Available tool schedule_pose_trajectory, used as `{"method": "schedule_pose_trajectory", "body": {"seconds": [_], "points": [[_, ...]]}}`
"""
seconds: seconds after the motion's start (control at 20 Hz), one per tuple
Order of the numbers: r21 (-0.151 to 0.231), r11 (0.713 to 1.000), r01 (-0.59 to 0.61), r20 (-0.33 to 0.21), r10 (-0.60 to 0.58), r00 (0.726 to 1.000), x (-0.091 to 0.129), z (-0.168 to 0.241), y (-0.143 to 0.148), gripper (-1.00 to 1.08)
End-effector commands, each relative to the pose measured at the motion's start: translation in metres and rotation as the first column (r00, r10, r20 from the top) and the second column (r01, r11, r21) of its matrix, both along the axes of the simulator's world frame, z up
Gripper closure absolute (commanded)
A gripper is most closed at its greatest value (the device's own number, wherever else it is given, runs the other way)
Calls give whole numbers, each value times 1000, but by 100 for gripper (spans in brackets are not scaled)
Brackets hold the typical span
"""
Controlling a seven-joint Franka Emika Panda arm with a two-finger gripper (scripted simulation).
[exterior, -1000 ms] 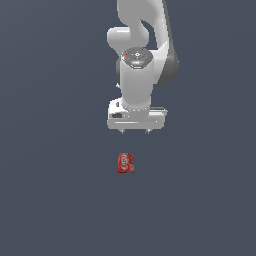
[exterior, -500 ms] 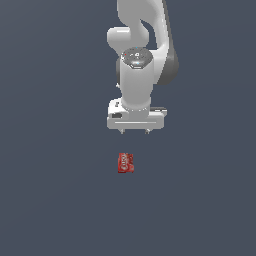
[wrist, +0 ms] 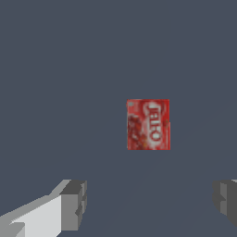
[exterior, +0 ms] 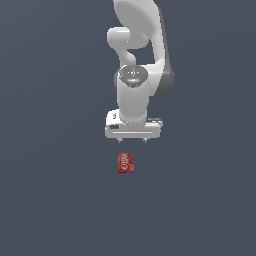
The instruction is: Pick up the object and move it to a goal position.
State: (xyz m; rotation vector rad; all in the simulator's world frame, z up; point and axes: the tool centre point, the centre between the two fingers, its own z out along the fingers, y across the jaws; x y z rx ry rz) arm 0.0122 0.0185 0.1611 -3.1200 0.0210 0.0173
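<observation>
1. The red object (exterior: 125,163) lies flat on the plain grey floor (exterior: 50,200). In the exterior view it sits at about 6 o'clock from the gripper (exterior: 132,140), near it but not touching.
2. In the wrist view the object (wrist: 148,124) shows its white letters. It sits ahead of the two fingers (wrist: 74,203), not between them.
3. The claw is spread wide and holds nothing. I think it is wide so the small object can fit inside.
4. The white arm (exterior: 135,95) hangs at 12 o'clock and points straight down, probably ready to move over the object and drop.
</observation>
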Motion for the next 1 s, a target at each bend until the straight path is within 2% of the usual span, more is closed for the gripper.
{"method": "schedule_pose_trajectory", "body": {"seconds": [0.0, 0.5, 0.95], "points": [[-3, 1000, -1, 1, 1, 1000, 7, -16, -5, -92], [-18, 1000, -6, 9, 6, 1000, 30, -79, -24, -92], [-21, 1000, -7, 9, 7, 1000, 33, -95, -28, -92]]}}
